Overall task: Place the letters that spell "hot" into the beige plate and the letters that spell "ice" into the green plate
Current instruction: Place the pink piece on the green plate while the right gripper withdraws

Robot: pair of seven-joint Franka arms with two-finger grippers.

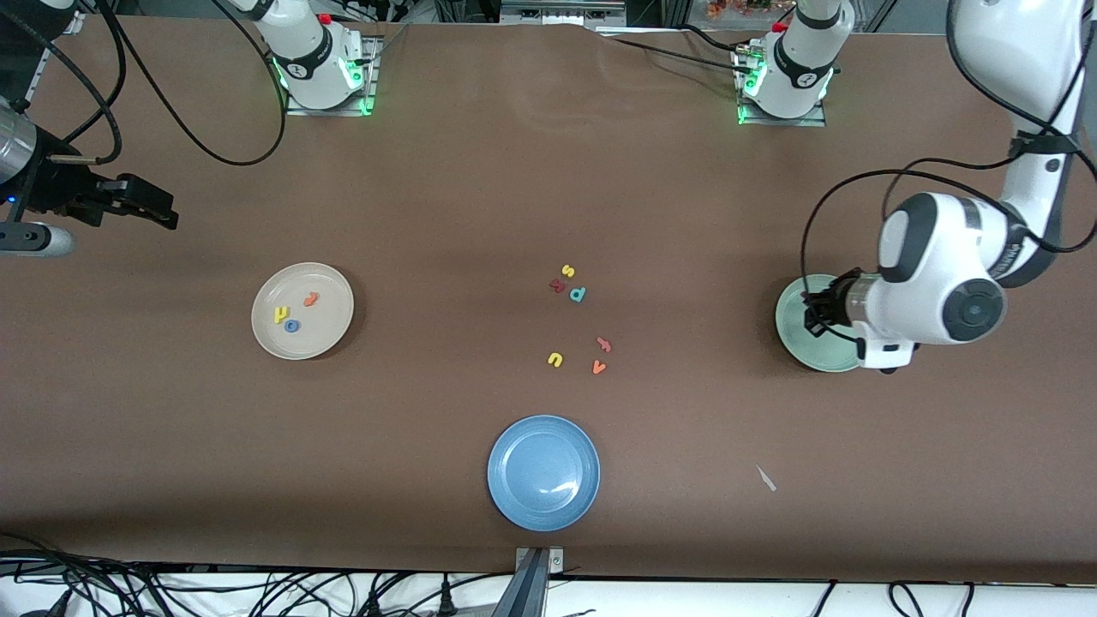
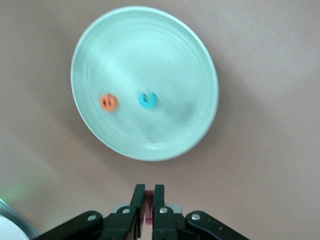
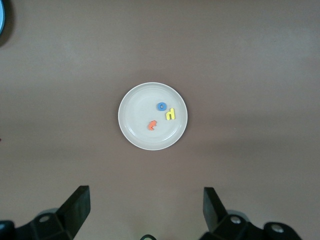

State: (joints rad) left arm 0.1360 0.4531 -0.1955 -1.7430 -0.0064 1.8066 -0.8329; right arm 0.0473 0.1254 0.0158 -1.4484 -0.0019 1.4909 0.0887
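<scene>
Left fingers: the left gripper [image 2: 148,200] is hanging over the round pale mint-green plate [image 1: 793,330], its black jaws pinched tight on a small dark red-brown foam piece [image 2: 148,206], seemingly the bar-like i.
Right fingers: the right gripper [image 3: 145,205] is waiting with jaws spread wide and nothing between them, over the tabletop's edge at the right arm's end.
Green plate: it is sitting near the left arm's end of the tabletop, carrying a tiny orange foam e [image 2: 108,102] and a teal foam c [image 2: 147,100], lying apart from each other.
Beige plate: the round cream-beige plate [image 1: 334,296] is resting toward the right arm's end, holding the yellow foam h [image 1: 280,315], the blue ring-shaped o [image 1: 292,326] and the orange t [image 1: 311,299].
Surface: the brown tabletop [image 1: 428,197] is bearing a loose cluster of leftover foam letters [image 1: 578,321] mid-table and a round blue plate [image 1: 514,446] near the front camera's edge.
Open room: bare brown surface is stretching between the plates and along the arms' bases.
</scene>
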